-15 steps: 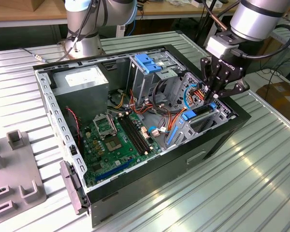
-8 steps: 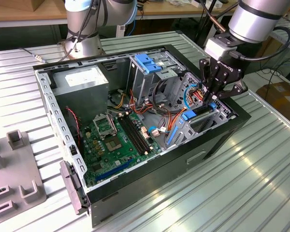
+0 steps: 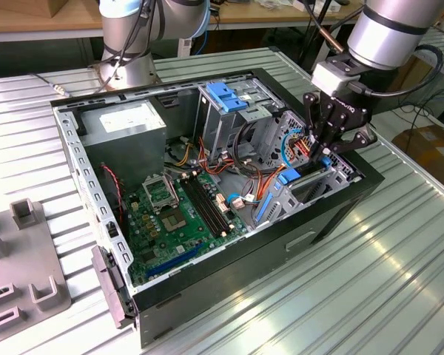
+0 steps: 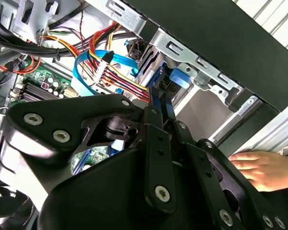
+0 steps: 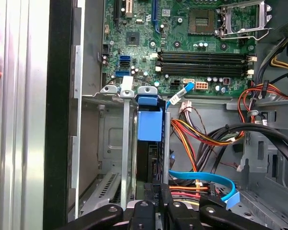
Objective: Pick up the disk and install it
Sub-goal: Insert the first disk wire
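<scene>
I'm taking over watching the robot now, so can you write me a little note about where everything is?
Gripper: fingers closed and empty, tips against the disk's top edge.
The disk: standing on edge, blue rail showing, partly down in the metal drive bay at the corner of the computer case, on the exterior view's right.
Done: disk picked up and brought into the bay slot.
Left: it is already released, but I can't tell if it is fully seated.
Watch out: a person's hand rests on the table beside the case.
</scene>
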